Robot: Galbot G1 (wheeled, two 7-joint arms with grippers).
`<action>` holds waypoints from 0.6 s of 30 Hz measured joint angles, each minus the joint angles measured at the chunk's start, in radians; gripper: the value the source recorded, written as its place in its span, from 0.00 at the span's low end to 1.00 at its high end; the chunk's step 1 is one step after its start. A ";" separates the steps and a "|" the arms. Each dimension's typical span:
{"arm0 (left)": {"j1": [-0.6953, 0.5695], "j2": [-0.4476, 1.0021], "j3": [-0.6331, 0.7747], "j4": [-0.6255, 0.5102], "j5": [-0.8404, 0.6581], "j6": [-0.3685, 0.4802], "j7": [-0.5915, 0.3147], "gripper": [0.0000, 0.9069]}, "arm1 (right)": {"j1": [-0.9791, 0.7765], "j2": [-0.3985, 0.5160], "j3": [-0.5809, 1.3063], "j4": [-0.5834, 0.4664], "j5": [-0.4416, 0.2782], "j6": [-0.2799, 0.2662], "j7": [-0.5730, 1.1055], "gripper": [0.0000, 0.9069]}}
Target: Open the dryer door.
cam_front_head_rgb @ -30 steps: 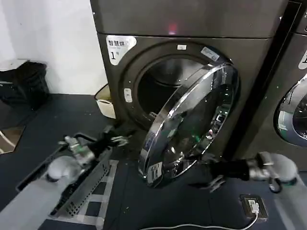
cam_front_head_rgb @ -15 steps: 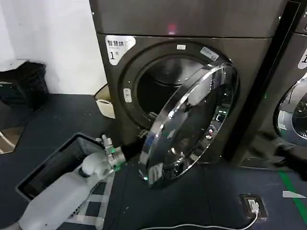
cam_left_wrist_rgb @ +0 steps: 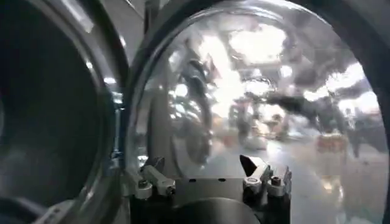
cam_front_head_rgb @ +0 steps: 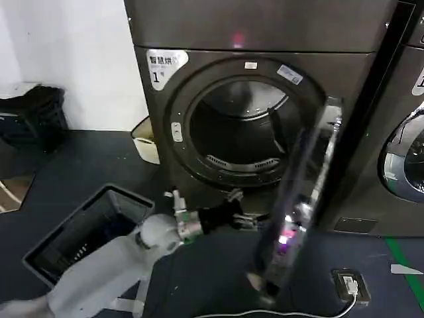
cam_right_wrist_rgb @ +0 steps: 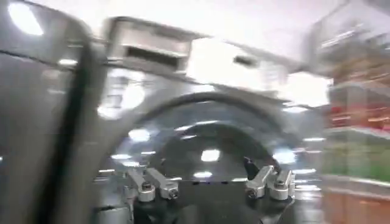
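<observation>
- Dark flooring (cam_front_head_rgb: 79, 165) runs up to a white wall (cam_front_head_rgb: 73, 53), where the grey dryer (cam_front_head_rgb: 265, 40) with its "1" sticker (cam_front_head_rgb: 162, 66) stands beside a neighbouring machine (cam_front_head_rgb: 404, 165).
- Its drum opening (cam_front_head_rgb: 242, 132) gapes wide.
- My dryer door (cam_front_head_rgb: 298, 205) is swung far out on its right-hand hinge, edge-on from my head; its inner glass (cam_left_wrist_rgb: 262, 91) faces my left wrist camera.
- A dark basket (cam_front_head_rgb: 79, 232) sits low on my left.
- My left gripper (cam_front_head_rgb: 235, 215) reaches below the opening, just beside the door, jaws spread and holding nothing.
- My right gripper (cam_right_wrist_rgb: 210, 182) faces a machine front, jaws parted, empty.

White wall (cam_front_head_rgb: 79, 59), dark floor (cam_front_head_rgb: 79, 159), floor basket (cam_front_head_rgb: 79, 232)
</observation>
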 joint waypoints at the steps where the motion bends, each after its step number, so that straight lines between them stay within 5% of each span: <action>1: -0.014 -0.014 0.016 0.010 0.000 0.001 -0.003 1.00 | -0.007 0.000 0.021 -0.002 -0.005 -0.008 0.025 1.00; 6: -0.068 -0.092 0.083 0.066 0.014 0.006 -0.037 1.00 | -0.023 -0.029 0.134 -0.037 -0.023 -0.055 0.150 1.00; 18: -0.113 -0.345 0.164 0.231 0.048 0.000 -0.111 1.00 | -0.092 -0.040 0.316 -0.013 -0.037 -0.099 0.146 1.00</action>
